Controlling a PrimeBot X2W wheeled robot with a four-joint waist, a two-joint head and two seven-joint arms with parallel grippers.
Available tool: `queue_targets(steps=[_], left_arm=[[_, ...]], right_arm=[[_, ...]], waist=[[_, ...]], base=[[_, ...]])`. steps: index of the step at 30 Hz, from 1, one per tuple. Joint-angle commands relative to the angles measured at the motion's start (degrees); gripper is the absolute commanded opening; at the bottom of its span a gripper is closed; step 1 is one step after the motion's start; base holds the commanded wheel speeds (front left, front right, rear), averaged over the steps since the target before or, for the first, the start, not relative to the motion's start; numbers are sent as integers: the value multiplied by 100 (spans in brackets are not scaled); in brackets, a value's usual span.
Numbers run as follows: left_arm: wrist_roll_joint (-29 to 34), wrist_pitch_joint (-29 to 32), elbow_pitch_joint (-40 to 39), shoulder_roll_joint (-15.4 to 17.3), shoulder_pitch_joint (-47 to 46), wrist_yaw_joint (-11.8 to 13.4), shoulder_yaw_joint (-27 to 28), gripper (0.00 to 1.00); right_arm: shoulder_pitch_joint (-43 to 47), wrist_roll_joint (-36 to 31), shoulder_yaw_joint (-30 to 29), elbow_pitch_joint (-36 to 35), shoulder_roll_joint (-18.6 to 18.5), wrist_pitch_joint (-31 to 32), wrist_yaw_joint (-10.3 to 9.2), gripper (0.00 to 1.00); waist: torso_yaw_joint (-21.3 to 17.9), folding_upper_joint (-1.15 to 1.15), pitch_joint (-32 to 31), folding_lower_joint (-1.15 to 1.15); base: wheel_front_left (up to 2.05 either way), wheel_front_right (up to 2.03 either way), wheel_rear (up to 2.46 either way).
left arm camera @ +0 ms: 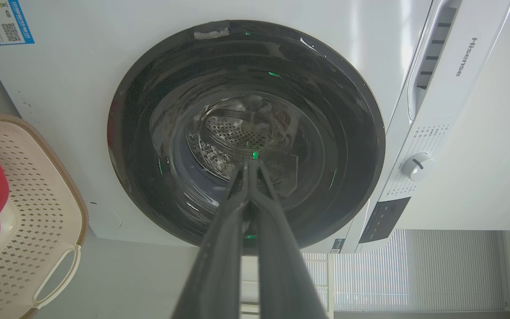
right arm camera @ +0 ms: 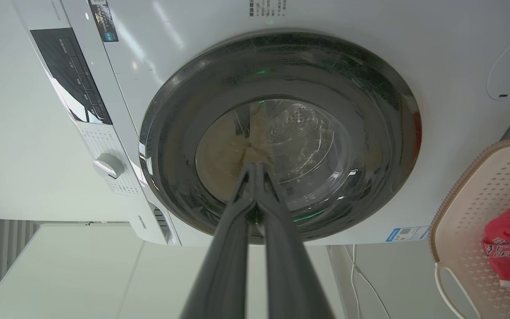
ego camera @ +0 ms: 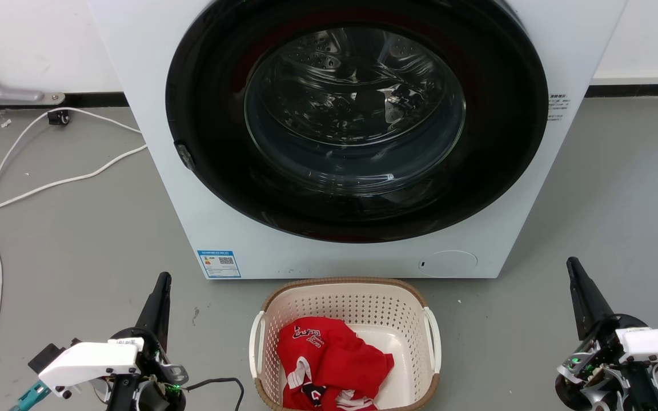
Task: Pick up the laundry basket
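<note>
Laundry basket (ego camera: 343, 299) sits on the floor (ego camera: 77, 245) just in front of the washer (ego camera: 146, 85), a red shirt (ego camera: 329, 354) inside. Left end effector (ego camera: 163, 281) and right end effector (ego camera: 573, 267) flank it, well apart from it, both with fingers pressed together, gripping nothing.

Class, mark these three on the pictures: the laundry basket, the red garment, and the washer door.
laundry basket (ego camera: 345, 302): head view, on its perforated far wall.
red garment (ego camera: 329, 359): head view, on the middle of the crumpled cloth.
washer door (ego camera: 357, 114): head view, on the centre of its glass window.
</note>
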Motion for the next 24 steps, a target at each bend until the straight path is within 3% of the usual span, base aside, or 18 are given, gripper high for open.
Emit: queue_targets(steps=[1,24], left_arm=[[12,27,10,-8,-57,-23,17,0],[38,41,11,-22,-60,-23,39,0]], right_arm=[[-62,-20,-11,7,18,18,0,0],[-65,-42,-35,9,36,37,0,0]], waist=[[0,0,0,0],[0,0,0,0]], base=[[0,0,0],[0,0,0]])
